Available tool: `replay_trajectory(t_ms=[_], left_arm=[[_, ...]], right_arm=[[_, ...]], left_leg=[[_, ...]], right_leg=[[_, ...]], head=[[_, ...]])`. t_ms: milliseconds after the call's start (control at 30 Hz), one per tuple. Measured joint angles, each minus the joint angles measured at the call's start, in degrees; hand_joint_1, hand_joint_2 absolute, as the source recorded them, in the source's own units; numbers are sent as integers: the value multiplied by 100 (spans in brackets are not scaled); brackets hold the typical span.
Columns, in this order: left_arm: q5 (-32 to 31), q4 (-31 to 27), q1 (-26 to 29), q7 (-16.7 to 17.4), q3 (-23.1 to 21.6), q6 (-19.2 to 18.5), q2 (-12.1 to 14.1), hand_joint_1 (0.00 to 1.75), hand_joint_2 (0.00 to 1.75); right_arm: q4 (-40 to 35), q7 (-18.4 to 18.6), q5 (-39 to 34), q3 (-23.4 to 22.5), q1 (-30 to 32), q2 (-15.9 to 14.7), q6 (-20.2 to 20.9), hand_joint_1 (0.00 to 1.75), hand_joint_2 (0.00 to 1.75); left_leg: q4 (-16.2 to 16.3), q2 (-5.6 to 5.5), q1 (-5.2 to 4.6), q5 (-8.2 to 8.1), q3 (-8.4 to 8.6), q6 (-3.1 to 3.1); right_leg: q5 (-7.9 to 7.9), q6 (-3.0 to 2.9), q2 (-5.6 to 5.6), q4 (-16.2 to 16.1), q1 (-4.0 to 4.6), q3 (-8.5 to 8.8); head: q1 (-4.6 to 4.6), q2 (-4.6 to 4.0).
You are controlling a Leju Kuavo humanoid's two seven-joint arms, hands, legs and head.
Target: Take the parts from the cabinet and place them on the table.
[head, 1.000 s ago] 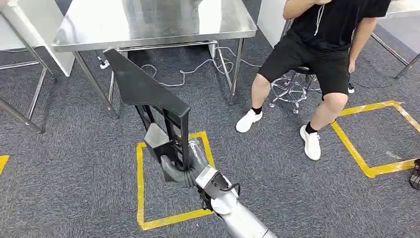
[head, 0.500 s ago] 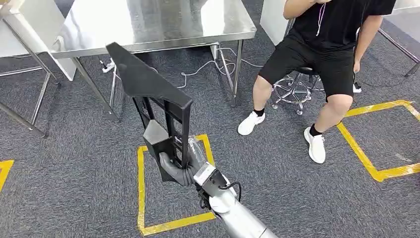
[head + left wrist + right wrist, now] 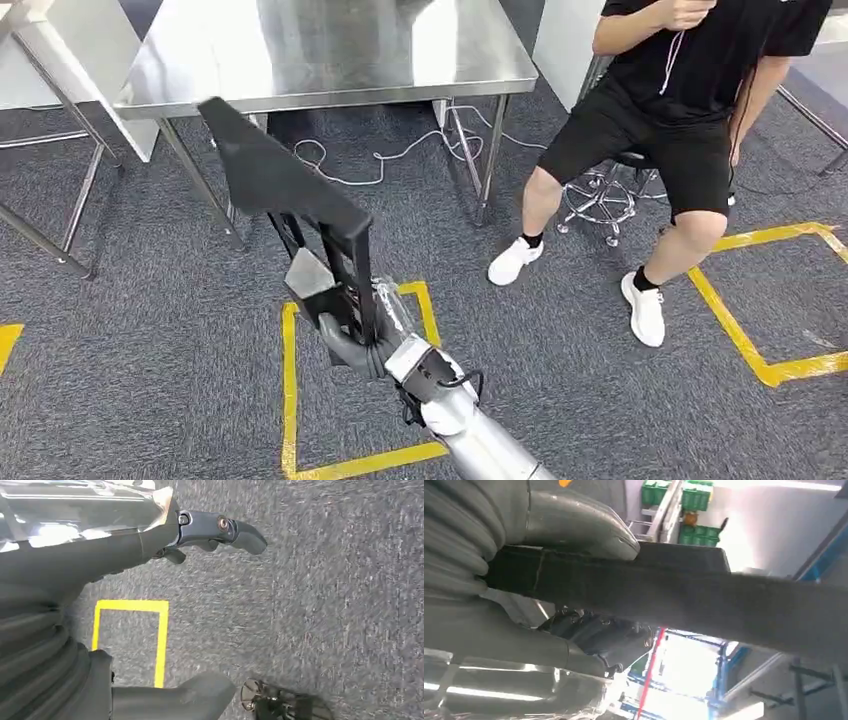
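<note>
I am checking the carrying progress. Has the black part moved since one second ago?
Yes, slightly: the black part in the right hand is nearer the steel table; the whole view shifted, so the robot carried it.

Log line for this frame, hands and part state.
phase: carry | right hand: grips black part | left hand: holds nothing | steel table: ahead, part not placed

Test lab: steel table (image 3: 330, 50), yellow floor tape (image 3: 291, 380), carpet.
</note>
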Motion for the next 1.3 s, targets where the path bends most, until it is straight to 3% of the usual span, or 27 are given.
replay_trajectory(t_ms=[33, 67, 133, 167, 200, 233, 300, 333, 400, 467, 500, 533, 567, 600, 667, 700, 733, 833, 900, 1000, 1033, 1067, 1100, 1167, 1200, 1233, 1300], left_arm=[[0, 0, 6, -2, 0, -2, -4, 0, 175], [0, 0, 10, -2, 0, -2, -11, 0, 175], [-2, 0, 8, -7, 0, -2, -24, 0, 175], [-11, 0, 10, -7, 0, -2, -24, 0, 175], [-18, 0, 7, -7, 0, -4, -20, 0, 175], [-26, 0, -4, -13, 0, -6, -15, 0, 175], [-37, 0, 5, -13, 0, -13, -11, 0, 175], [-39, -2, -4, -13, 0, -13, 9, 0, 175], [-52, -2, -21, -5, -2, -11, 4, 0, 175], [-44, -2, -19, 31, 0, -5, 13, 0, 175], [-7, 0, -12, 52, 0, 0, 13, 0, 175], [0, -2, -12, 57, 2, 0, 15, 0, 175], [7, -2, -12, 59, 4, 4, 15, 0, 175], [9, -2, -14, 59, 4, 7, 15, 0, 175], [13, -2, -13, 59, 11, 18, 20, 0, 175], [26, -2, -13, 59, 15, 17, 22, 0, 175], [28, -2, -26, 57, 20, 17, 22, 0, 175], [37, -2, -2, 92, 37, 35, 20, 0, 175], [42, -2, -19, 144, 39, 50, 11, 0, 175], [52, -2, -41, 186, 59, 70, 15, 0, 175], [52, -2, -34, 192, 63, 70, 17, 0, 175], [52, 0, -28, 192, 63, 70, 13, 0, 175], [52, 0, -26, 190, 68, 70, 9, 0, 175], [55, 0, -28, 177, 70, 85, 2, 0, 175], [55, 0, -27, 175, 72, 87, -6, 0, 175], [55, 0, -30, 175, 77, 94, -7, 0, 175], [55, 0, -41, 177, 81, 90, -4, 0, 175]], right_arm=[[0, 2, 9, 0, 22, -15, 0, 175, 175], [-2, 2, 11, 0, 36, -22, 0, 175, 175], [-2, 2, 15, 0, 38, -24, -2, 175, 175], [0, 2, 20, 0, 39, -28, -7, 175, 175], [0, 2, 26, 0, 38, -37, -11, 175, 175], [-13, 9, 44, 0, 42, -35, -13, 175, 175], [-33, 20, 44, -4, 49, -33, -22, 175, 175], [-46, 20, 44, -7, 55, -28, -26, 175, 175], [-79, 22, 35, -17, 44, 4, -28, 175, 175], [-81, 22, 39, -22, 47, 26, -28, 175, 175], [-81, 28, 44, -22, 62, 33, -24, 175, 175], [-79, 39, 50, -22, 73, 39, -20, 175, 175], [-79, 46, 50, -22, 83, 44, -15, 175, 175], [-79, 57, 52, -22, 82, 46, -11, 175, 175], [-81, 63, 59, -22, 73, 70, 2, 175, 175], [-81, 63, 59, -22, 69, 88, 7, 175, 175], [-81, 66, 61, -24, 56, 94, 9, 175, 175], [-90, 79, 66, -22, 37, 129, 28, 175, 175], [-92, 87, 66, -22, 0, 136, 59, 175, 175], [-79, 105, 113, -20, -82, 140, 70, 175, 175], [-74, 109, 157, -20, -82, 131, 41, 175, 175], [-77, 118, 173, -20, -86, 125, 11, 175, 175], [-79, 144, 195, -20, -99, 125, -31, 175, 175], [-92, 173, 225, -20, -158, 125, -88, 175, 175], [-113, 192, 258, -20, -182, 120, -122, 175, 175], [-136, 212, 275, -17, -212, 118, -151, 175, 175], [-238, 297, 350, -11, -272, 123, -210, 175, 175]], left_leg=[[2, -10, 0, -34, 39, -15], [4, -22, 1, -81, 101, -34], [11, -38, 4, -183, 231, -78], [17, -40, -1, -235, 240, -116], [49, -52, -24, -281, 271, -156], [33, -39, -31, -322, 231, -204], [87, -30, -21, -311, 283, -246], [145, -19, 13, -337, 252, -275], [757, 26, 22, -399, -61, -333], [1423, 28, 43, -692, -489, -391], [1827, 28, 55, -945, -828, -427], [1894, 28, 64, -967, -959, -433], [1744, 31, 72, -828, -987, -431], [1423, 32, 75, -553, -900, -420], [438, 40, 76, 167, -518, -374], [204, 47, 55, 183, -414, -338], [247, 55, 22, -199, -419, -293], [164, 22, 5, 14, -311, -118], [128, 31, 20, 39, -156, -72], [131, 22, -15, -6, -147, -10], [132, 15, -32, -30, -129, 0], [133, 1, -45, -52, -105, 0], [133, -12, -59, -83, -61, -3], [133, -34, -81, -154, 47, -17], [130, -37, -81, -191, 62, -31], [133, -56, -106, -217, 105, -66], [182, -42, -103, -225, 113, -143]], right_leg=[[69, 77, -1, -53, -3, -58], [281, 162, -1, -396, -4, 36], [865, 257, -5, -1450, -23, 416], [1120, 224, -9, -1802, -25, 505], [933, 70, -21, -1809, 9, 469], [962, -20, -12, -1805, 14, 543], [1004, -108, 1, -1822, -4, 562], [1001, -136, 11, -1843, -72, 643], [942, -219, 1, -1857, -65, 731], [895, -274, 1, -1857, -61, 772], [851, -269, 9, -1857, -57, 804], [824, -263, 16, -1857, -57, 833], [785, -253, 22, -1857, -57, 881], [748, -239, 26, -1857, -58, 938], [663, -196, 25, -1861, -59, 1064], [629, -164, 24, -1863, -44, 1074], [603, -127, 36, -1872, -18, 1089], [627, 32, 30, -1756, 29, 1184], [439, 50, 15, -1489, 15, 1064], [-10, -56, 15, -241, 13, 282], [-66, -26, 15, 5, 14, 69], [4, 13, 15, -54, 15, 24], [204, 57, 14, -372, 17, 108], [779, 103, 12, -1423, 41, 505], [967, 40, 11, -1758, 60, 615], [742, -75, -5, -1763, 102, 575], [832, -160, 4, -1803, 99, 627]], head=[[-2, 0], [2, 0], [0, 0], [9, 0], [-5, 0], [2, 0], [7, 0], [0, 0], [-9, 0], [-5, 0], [-7, 0], [-4, 0], [-7, 0], [-7, 0], [-7, 0], [0, 0], [-7, 0], [4, 0], [9, 0], [9, 0], [11, 0], [11, 0], [11, 0], [13, 0], [9, 0], [-13, 0], [2, 0]])
